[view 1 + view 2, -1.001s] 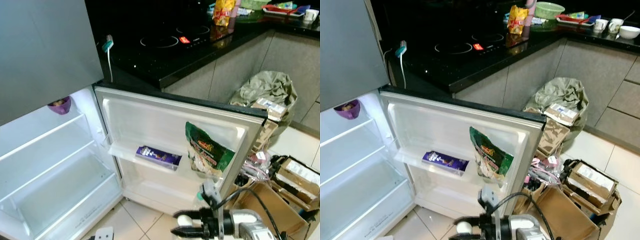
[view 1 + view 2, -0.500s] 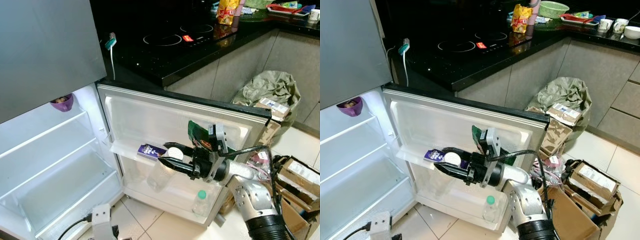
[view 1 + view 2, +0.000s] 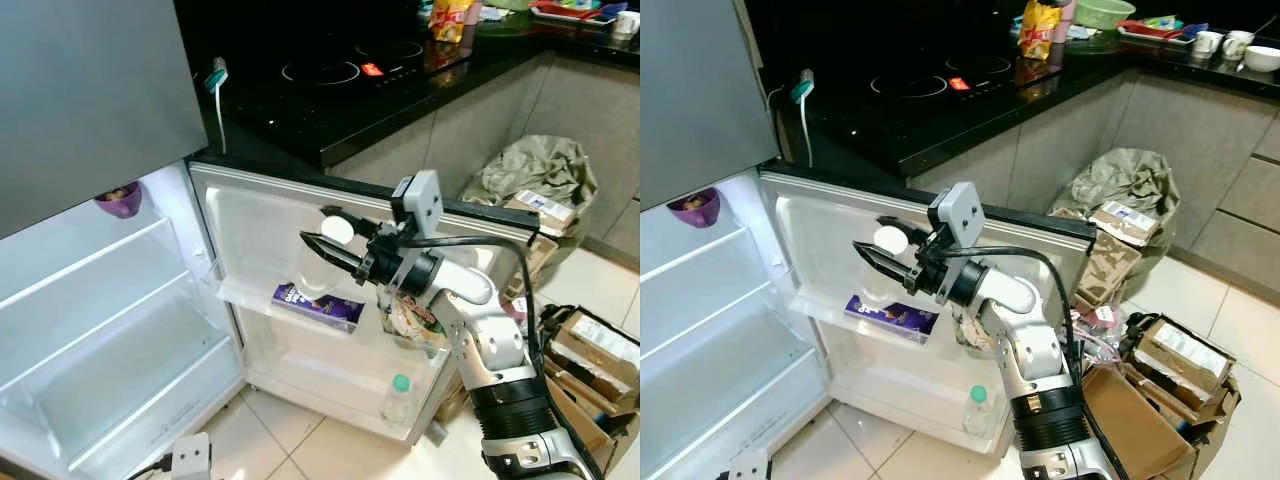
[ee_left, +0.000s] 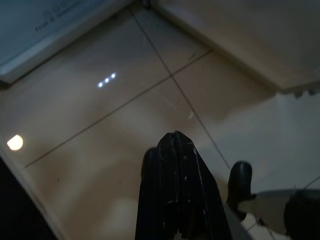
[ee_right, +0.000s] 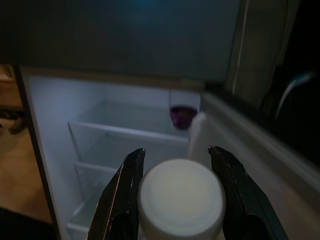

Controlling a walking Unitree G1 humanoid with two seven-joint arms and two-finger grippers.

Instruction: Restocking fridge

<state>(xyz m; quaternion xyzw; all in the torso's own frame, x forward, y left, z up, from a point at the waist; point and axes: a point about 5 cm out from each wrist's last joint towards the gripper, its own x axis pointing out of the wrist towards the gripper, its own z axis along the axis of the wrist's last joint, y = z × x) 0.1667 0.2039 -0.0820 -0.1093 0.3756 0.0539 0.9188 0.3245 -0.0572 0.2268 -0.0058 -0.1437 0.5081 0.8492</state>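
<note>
My right gripper (image 3: 322, 232) is shut on a clear plastic bottle (image 3: 312, 275) with a white cap (image 5: 181, 197), gripping it just below the cap. It holds the bottle tilted in front of the upper part of the open fridge door (image 3: 258, 215). A purple chocolate pack (image 3: 318, 306) lies on the door shelf below it. A green snack bag (image 3: 410, 318) sits at the door's right, partly behind my arm. A green-capped bottle (image 3: 397, 398) stands in the lowest door shelf. My left gripper (image 4: 175, 145) hangs shut over the tiled floor.
Inside the lit fridge are white shelves (image 3: 90, 300) and a purple bowl (image 3: 119, 200) at the top. A black hob counter (image 3: 330, 90) runs behind the door. Cardboard boxes (image 3: 590, 350) and a stuffed bag (image 3: 535, 175) crowd the floor on the right.
My right arm has come up from floor level with the bottle, past the door shelf, and now holds it before the upper door. The left arm stays low.
</note>
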